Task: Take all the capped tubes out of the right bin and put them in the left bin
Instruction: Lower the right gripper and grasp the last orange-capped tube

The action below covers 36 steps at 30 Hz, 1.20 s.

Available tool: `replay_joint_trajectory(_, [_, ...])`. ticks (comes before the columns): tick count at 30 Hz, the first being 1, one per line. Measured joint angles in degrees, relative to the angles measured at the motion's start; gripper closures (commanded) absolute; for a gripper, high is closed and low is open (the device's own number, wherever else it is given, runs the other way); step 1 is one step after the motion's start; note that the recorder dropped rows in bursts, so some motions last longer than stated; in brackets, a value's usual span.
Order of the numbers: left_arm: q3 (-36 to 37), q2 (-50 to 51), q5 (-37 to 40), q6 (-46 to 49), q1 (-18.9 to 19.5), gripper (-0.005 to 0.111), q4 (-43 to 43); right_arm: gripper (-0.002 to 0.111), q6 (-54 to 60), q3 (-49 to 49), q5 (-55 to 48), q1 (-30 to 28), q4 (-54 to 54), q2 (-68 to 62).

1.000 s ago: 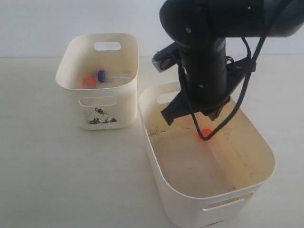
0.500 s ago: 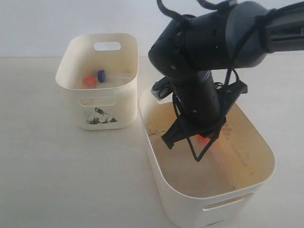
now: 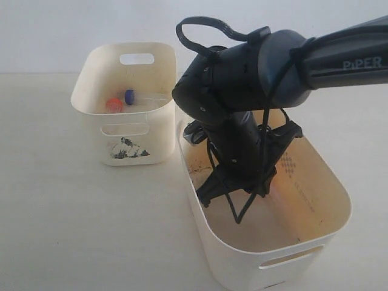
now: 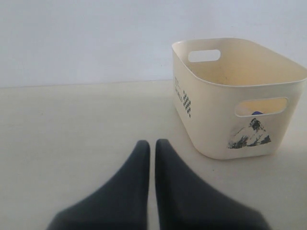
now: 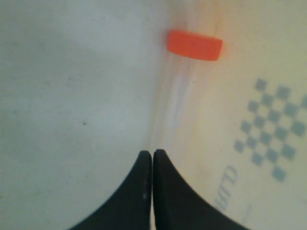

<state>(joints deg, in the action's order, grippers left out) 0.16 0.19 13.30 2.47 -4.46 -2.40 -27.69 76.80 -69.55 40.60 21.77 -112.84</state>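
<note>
The left bin (image 3: 124, 142), with the black sticker, holds two capped tubes: one orange-red cap (image 3: 114, 104) and one blue cap (image 3: 129, 95). My right arm (image 3: 242, 139) reaches down into the right bin (image 3: 285, 257) and hides part of its floor in the exterior view. In the right wrist view a clear tube (image 5: 170, 103) with an orange-red cap (image 5: 194, 44) lies along the foot of the dotted wall. My right gripper (image 5: 152, 154) is shut just short of its bare end. My left gripper (image 4: 149, 143) is shut over bare table, apart from the left bin (image 4: 211, 129).
The two bins stand almost corner to corner, with a narrow gap between them. The right bin's dotted patch (image 5: 273, 129) lies close beside the right gripper. A blue cap (image 4: 257, 113) shows through the left bin's handle slot. A black cable loops over the right arm.
The right arm has dropped deeper into the right bin and shifted toward its near left side. The orange-red cap seen earlier in the exterior view is now hidden behind it.
</note>
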Motion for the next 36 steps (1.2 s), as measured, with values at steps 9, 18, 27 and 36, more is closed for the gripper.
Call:
replay_joint_trajectory(9, [0.0,0.0,0.0,0.0,0.0,0.102,0.0,0.109,1.0,0.0,3.1,0.0,-0.2,0.0])
replay_joint_trajectory(18, [0.0,0.0,0.0,0.0,0.0,0.102,0.0,0.109,2.0,0.0,4.6,-2.7,-3.4,0.0])
replay_joint_trajectory(27, [0.0,0.0,0.0,0.0,0.0,0.102,0.0,0.098,2.4,0.0,4.8,-3.9,-4.3,0.0])
replay_joint_trajectory(36, [0.0,0.0,0.0,0.0,0.0,0.102,0.0,0.043,5.0,0.0,3.9,-3.9,-4.5,0.0])
